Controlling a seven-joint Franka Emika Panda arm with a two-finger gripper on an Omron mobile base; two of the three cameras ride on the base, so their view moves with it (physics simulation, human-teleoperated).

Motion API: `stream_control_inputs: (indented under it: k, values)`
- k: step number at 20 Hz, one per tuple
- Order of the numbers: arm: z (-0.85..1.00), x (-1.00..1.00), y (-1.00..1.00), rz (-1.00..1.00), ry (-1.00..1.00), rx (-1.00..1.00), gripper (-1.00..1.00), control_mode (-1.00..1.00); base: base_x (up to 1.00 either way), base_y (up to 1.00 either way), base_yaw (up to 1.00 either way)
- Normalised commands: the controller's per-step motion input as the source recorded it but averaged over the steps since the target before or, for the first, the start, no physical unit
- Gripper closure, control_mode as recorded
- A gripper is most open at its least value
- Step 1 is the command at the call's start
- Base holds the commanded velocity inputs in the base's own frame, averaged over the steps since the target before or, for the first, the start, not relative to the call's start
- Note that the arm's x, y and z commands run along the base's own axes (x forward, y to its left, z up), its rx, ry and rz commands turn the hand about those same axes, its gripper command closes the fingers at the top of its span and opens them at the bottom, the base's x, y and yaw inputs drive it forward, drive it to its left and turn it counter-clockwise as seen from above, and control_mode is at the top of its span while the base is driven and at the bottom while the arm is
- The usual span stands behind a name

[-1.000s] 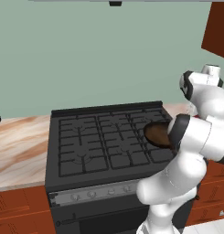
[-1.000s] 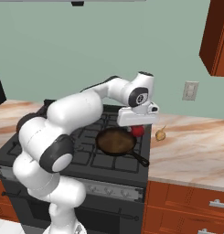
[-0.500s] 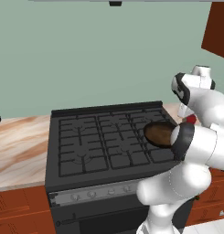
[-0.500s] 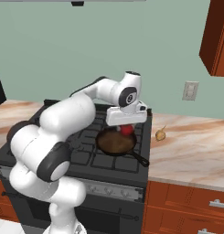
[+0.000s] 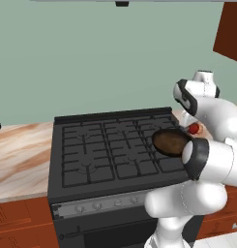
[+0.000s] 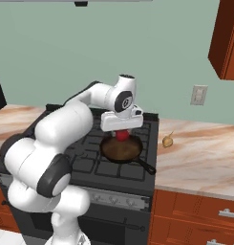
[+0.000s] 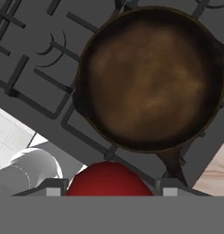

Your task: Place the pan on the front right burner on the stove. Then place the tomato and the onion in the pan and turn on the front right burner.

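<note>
With the tomato carried in over the stove since a second ago, status as follows.

Change: gripper point(image 6: 121, 135) swung from the right edge of the range, near the counter, to a spot over the pan's far rim at frame centre in the right base view; camera and stove unmoved.
Jaws: clamped on the tomato point(image 6: 122, 136), red ball filling the bottom centre of the hand view between the fingertips.
Pan: dark brown skillet point(image 6: 121, 149) seated on the front right burner point(image 6: 137, 168), handle pointing toward lower right; pan interior bare in the hand view.
Tomato position: held above the pan, not yet resting in it; seems over the rim rather than dead centre.
Onion: tan bulb point(image 6: 168, 141) lying on the marble counter point(image 6: 204, 153), right of the stove point(image 6: 94, 165), well apart from the pan.
Meaning for task: pan placement done; tomato drop likely next, after a small shift toward pan centre; onion and burner knob untouched.
</note>
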Motion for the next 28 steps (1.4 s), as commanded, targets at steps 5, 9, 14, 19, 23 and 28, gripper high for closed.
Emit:
stream_control_inputs:
  k: [5, 9, 14, 19, 23, 28]
  values:
    - [0.00, 0.06, 0.28, 0.02, 0.00, 0.00, 1.00, -1.00, 0.00, 0.00, 0.00]
    - [0.00, 0.35, 0.11, 0.02, -0.01, 0.00, 1.00, -1.00, 0.00, 0.00, 0.00]
    - [-0.04, 0.55, 0.06, 0.02, 0.00, 0.00, 1.00, -1.00, 0.00, 0.00, 0.00]
    - [-0.04, 0.54, 0.02, 0.02, 0.00, 0.00, 1.00, -1.00, 0.00, 0.00, 0.00]
    - [0.00, 0.00, 0.00, 0.04, 0.00, 0.00, 1.00, -1.00, 0.00, 0.00, 0.00]
    - [-0.01, 0.06, 0.00, 0.04, 0.00, 0.00, 1.00, -1.00, 0.00, 0.00, 0.00]
